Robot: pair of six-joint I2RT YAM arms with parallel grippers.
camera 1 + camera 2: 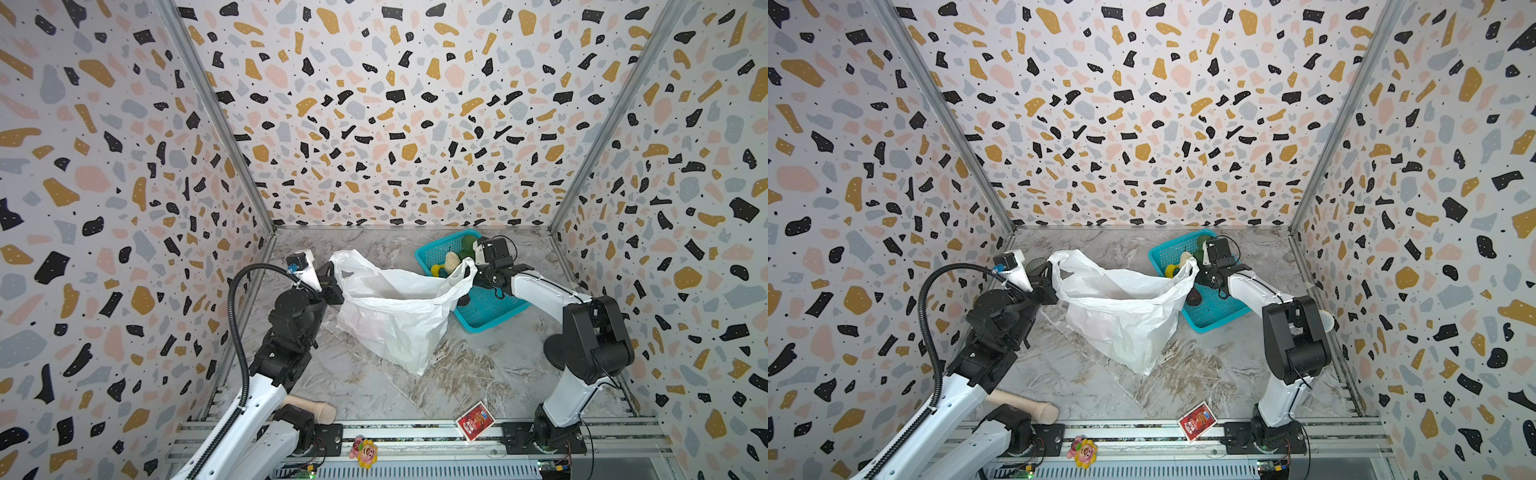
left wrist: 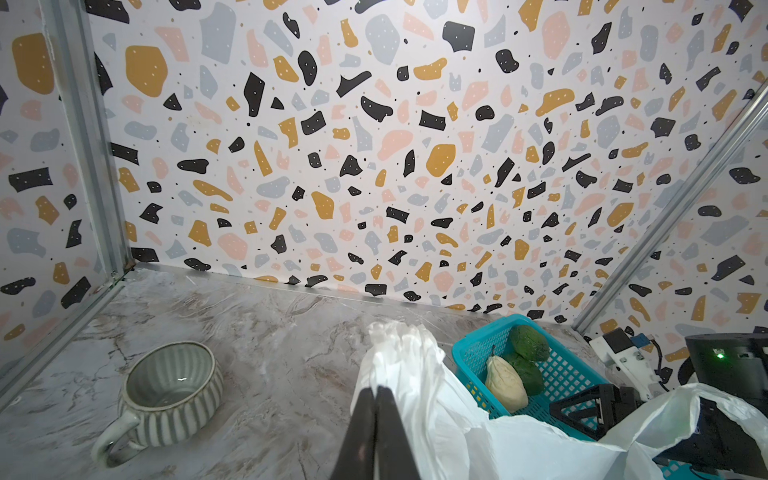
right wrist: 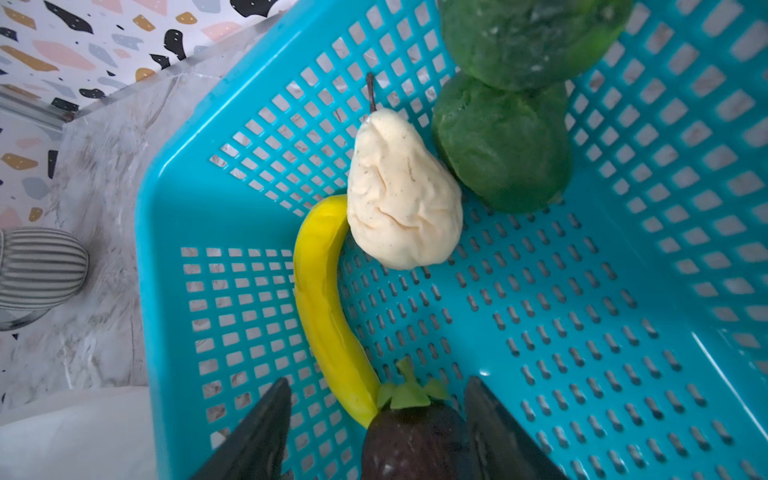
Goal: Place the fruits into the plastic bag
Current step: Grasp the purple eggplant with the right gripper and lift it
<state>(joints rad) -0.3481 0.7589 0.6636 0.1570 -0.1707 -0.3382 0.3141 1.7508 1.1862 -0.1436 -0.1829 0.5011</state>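
left end effector pinching plastic bag, right end effector wide around dark fruit

The plastic bag is shown at frame centre on the surface. The basket, with fruits inside, is placed upper right, partly overlapped. A card and flower toy are seen along the lower edge.

Robot lab booth: patterned walls, aluminium mounting rail.
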